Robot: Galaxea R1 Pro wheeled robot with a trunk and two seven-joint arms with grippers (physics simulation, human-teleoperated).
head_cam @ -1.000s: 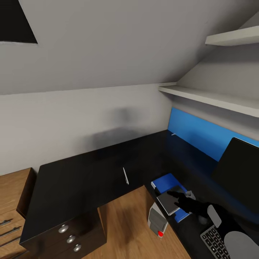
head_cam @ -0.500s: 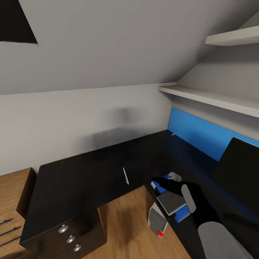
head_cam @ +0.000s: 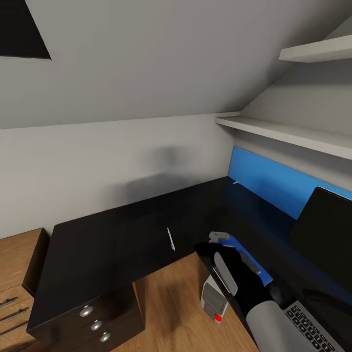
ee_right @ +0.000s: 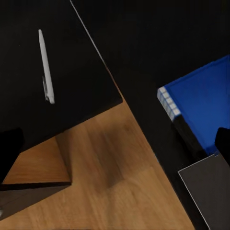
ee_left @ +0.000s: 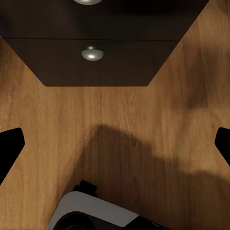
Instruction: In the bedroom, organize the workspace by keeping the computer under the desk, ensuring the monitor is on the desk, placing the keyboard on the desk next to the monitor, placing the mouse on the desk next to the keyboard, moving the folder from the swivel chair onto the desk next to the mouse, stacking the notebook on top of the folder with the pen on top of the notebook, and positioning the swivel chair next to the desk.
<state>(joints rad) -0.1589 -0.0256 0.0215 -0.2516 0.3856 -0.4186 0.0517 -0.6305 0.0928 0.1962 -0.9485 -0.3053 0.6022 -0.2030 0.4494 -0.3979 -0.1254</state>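
My right gripper hangs open over the inner corner of the black desk, its arm covering much of the blue folder. In the right wrist view the open gripper holds nothing. That view has the folder with the grey notebook lying on it. The silver pen lies apart on the other wing of the desk, and the pen sits near that wing's front edge. The computer stands on the floor under the desk. The monitor and keyboard are at the right. My left gripper is open above the wood floor.
The black drawer unit with silver knobs stands under the desk's left wing, and its knobs face the left wrist camera. A light-wood chest is at far left. A blue wall panel and white shelves run above the desk's right wing.
My right arm has swung left from the notebook toward the desk's inner corner. The notebook stays on the folder. The keyboard has come out from under the arm.
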